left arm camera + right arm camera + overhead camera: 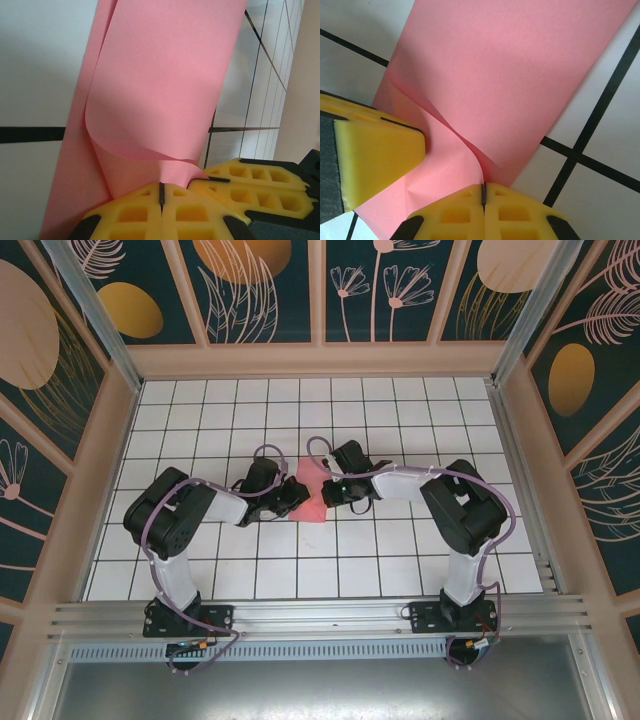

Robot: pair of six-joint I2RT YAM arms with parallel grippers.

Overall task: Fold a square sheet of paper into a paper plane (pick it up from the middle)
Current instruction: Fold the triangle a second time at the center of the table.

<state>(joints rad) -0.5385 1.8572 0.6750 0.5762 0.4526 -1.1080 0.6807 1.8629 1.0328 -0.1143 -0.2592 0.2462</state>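
The left gripper (161,196) and right gripper (483,194) both pinch the paper (311,490), jaws closed. This looks like a folding step; next the curl probably needs pressing flat.

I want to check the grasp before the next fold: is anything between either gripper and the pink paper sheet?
Nothing visible is. The left gripper and the right gripper are both shut directly on the square sheet of paper, close beside each other.

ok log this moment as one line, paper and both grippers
phase: folding | sheet: pink, curled over itself, between the two grippers | left gripper: shut on sheet | right gripper: shut on sheet
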